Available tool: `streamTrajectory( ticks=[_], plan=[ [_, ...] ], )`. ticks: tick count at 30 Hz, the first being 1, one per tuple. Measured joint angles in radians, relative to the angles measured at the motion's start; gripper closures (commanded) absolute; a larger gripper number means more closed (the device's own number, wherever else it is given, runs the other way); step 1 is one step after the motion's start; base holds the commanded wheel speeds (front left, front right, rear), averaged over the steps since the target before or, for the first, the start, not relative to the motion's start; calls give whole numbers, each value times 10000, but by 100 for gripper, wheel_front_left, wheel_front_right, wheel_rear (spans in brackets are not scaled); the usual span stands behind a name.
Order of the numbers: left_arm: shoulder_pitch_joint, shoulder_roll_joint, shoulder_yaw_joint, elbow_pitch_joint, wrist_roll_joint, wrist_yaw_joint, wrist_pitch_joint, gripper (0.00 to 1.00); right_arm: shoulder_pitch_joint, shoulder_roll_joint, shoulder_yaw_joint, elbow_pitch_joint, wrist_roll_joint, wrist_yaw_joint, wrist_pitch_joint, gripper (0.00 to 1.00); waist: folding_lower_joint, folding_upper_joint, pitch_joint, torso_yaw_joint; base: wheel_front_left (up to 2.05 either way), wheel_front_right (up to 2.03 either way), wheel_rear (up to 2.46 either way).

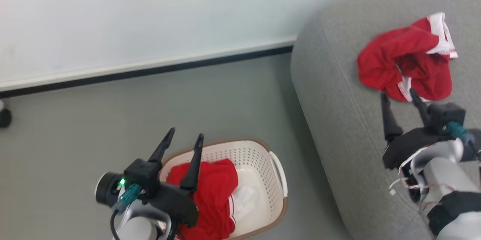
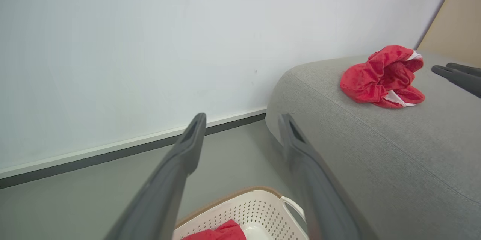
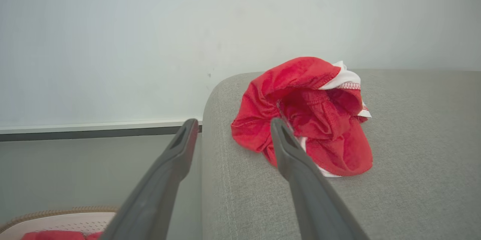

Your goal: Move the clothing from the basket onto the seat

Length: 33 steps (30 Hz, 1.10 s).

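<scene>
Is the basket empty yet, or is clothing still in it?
Not empty. A red garment lies inside the basket; the other red garment sits crumpled on the sofa.

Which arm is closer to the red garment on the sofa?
Right arm: its open jaws are beside the red garment on the sofa. The left arm hovers over the basket on the floor.

Spreading bright, soft and even through all three views. Washing the wall (image 1: pixel 150 14) almost white toward the head view's upper left. Laying only faint, diffuse shadows on the floor (image 1: pixel 263 97) beside the sofa (image 1: pixel 338 127) and around the crumpled red garment (image 3: pixel 319 101). Smearing the fingers (image 2: pixel 165 187) of the left gripper (image 2: pixel 243 116) and of the right gripper (image 3: pixel 233 121) out of focus near the wrist lenses, stretching them wide at the bottom edges. Rendering the head view slightly soft.
</scene>
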Motion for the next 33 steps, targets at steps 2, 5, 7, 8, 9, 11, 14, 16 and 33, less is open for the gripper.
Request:
streamTrajectory(
  ticks=[2, 5, 7, 8, 9, 11, 14, 16, 33],
  plan=[
    [198, 81, 128, 121, -8, 84, -38, 0, 337, 146, 54, -276, 0, 0, 0, 0, 0, -1, -250, 154, 0, 0, 0],
    [517, 205, 330, 255, -107, 176, -111, 0, 866, 362, 146, -702, -2, -90, -2, 0, 0, -1, -645, 373, 0, 0, 0],
    [773, 255, 428, 303, -251, 267, -113, 0, 1218, 504, 245, -951, -12, -102, 0, 0, 0, 0, -911, 499, 0, 0, 0],
    [916, 282, 472, 322, -274, 265, -127, 0, 1399, 564, 301, -1076, -31, -115, -2, 0, 0, 0, -1051, 558, 0, 0, 0],
    [1064, 316, 523, 322, -278, 270, -140, 0, 1598, 619, 349, -1248, -63, -182, -2, 0, 1, 0, -1186, 611, 0, 0, 0],
    [1376, 399, 631, 286, -320, 359, -201, 0, 2029, 702, 443, -1603, -192, -234, 0, 0, 1, 0, -1455, 708, 0, 0, 0],
    [1821, 512, 773, 165, -351, 430, -211, 0, 2634, 769, 510, -2146, -268, -372, -2, 0, 0, 0, -1824, 828, 0, 0, 0],
    [2061, 566, 888, 77, -359, 485, -215, 0, 2964, 769, 520, -2487, -272, -454, -2, 0, 0, 0, -2039, 894, 0, 0, 0],
    [3768, 924, 1791, -918, -447, 777, -378, 0, 5491, 915, 662, -5358, -520, -1058, -2, 0, 2, 1, -2797, 1014, 0, 0, 0]
  ],
)
